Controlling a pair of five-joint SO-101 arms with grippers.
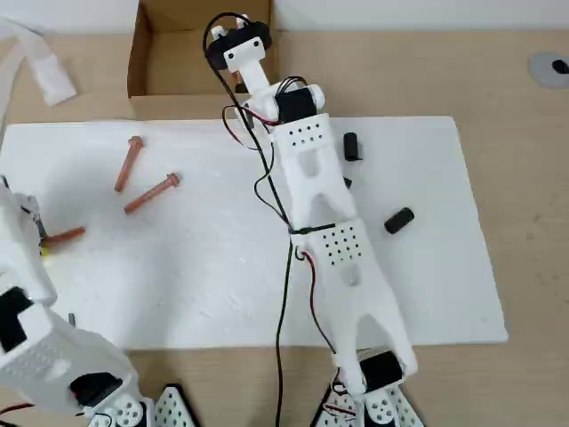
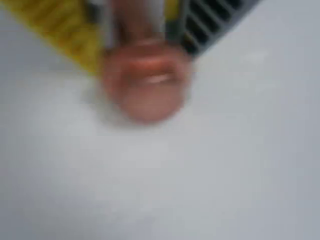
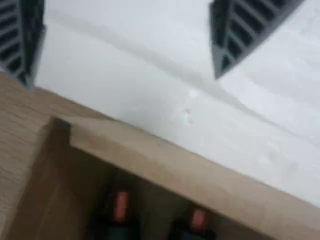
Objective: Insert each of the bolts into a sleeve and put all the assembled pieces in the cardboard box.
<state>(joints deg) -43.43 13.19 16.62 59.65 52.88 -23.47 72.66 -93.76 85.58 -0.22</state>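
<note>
**Step in hand.** Delivery to the cardboard box (image 1: pixel 182 62) at the far side of the worktop (image 1: pixel 524 178) appears complete for two pieces. The right wrist view shows two assembled pieces (image 3: pixel 120 206) lying inside, behind the box wall (image 3: pixel 190 175). The right jaws stand over the box's right part, spread wide and holding nothing.

**Left arm.** The left jaws sit at the near left edge of the white foam sheet (image 1: pixel 204 267) and are clenched on a bolt (image 1: pixel 64 236). Its head (image 2: pixel 145 82) shows just beyond the jaw tips, low against the sheet.

**Outstanding stock.**
- Two loose bolts (image 1: pixel 129 164) (image 1: pixel 153 193) lie on the left half of the sheet, near each other.
- Three black sleeves (image 1: pixel 352 147) (image 1: pixel 399 220) lie on the right half, well apart from the bolts.

**Assessment.** The task is judged partly done, and the step now open is mating the held bolt with a sleeve.

**Next move calls for:**
- The right arm must come back from the box and take up a sleeve, most readily the farther one beside its forearm.
- It should present the sleeve bore in line with the bolt shank.
- The left arm must lift the bolt clear of the sheet and hold it steady for insertion.
</note>
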